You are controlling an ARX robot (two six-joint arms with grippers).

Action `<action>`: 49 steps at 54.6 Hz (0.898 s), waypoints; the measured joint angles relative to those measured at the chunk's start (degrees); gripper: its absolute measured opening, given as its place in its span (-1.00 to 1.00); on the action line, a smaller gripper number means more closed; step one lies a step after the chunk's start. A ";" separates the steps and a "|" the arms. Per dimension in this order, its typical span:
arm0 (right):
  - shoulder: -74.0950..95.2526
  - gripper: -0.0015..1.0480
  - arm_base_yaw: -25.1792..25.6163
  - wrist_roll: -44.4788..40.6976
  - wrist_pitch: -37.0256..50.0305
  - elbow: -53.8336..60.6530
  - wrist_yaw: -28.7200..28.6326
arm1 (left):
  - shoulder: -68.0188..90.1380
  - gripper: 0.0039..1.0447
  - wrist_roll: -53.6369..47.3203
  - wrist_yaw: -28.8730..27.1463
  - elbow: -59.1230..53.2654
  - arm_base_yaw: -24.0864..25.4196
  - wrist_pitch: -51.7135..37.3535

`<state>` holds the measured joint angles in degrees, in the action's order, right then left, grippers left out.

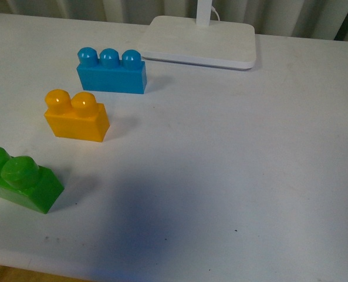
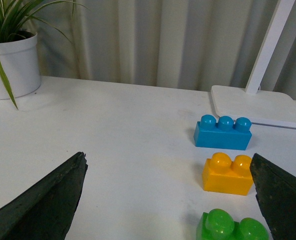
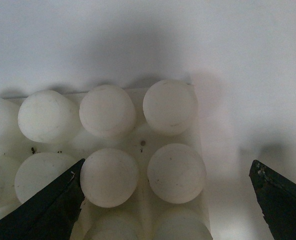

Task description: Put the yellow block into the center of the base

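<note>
Cut off by the right wrist view's edges: the base [image 3: 142, 142], only some studs showing. Cropped in front view: green brick [image 1: 21, 182] at left edge, lamp pole [image 1: 203, 12] at top

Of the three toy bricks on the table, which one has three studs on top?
The blue brick, nearest the lamp stand; the yellow block and the green brick have only two studs each.

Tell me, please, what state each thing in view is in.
Yellow block: upright on table, studs up, unheld.
Blue block: upright, unheld.
Green block: upright, unheld.
Base: flat, visible studs bare.
Left end effector: open, empty.
Right end effector: open, empty, above base.
</note>
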<state>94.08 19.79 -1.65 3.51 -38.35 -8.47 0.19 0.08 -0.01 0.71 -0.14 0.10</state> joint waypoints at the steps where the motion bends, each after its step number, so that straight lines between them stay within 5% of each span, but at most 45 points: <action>1: -0.44 0.83 -0.87 1.14 -0.04 0.46 0.59 | 0.00 0.88 0.00 -0.02 0.00 0.00 0.00; 26: -7.08 0.83 -35.23 27.91 -4.00 4.70 16.15 | 0.00 0.88 0.00 -0.02 0.00 0.00 0.00; 49: 0.55 0.83 -52.17 48.76 -6.03 -5.07 20.26 | 0.00 0.88 0.00 -0.02 0.00 0.00 0.00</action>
<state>94.63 -32.38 47.11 -2.52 -43.42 11.79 0.19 0.08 -0.03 0.71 -0.14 0.10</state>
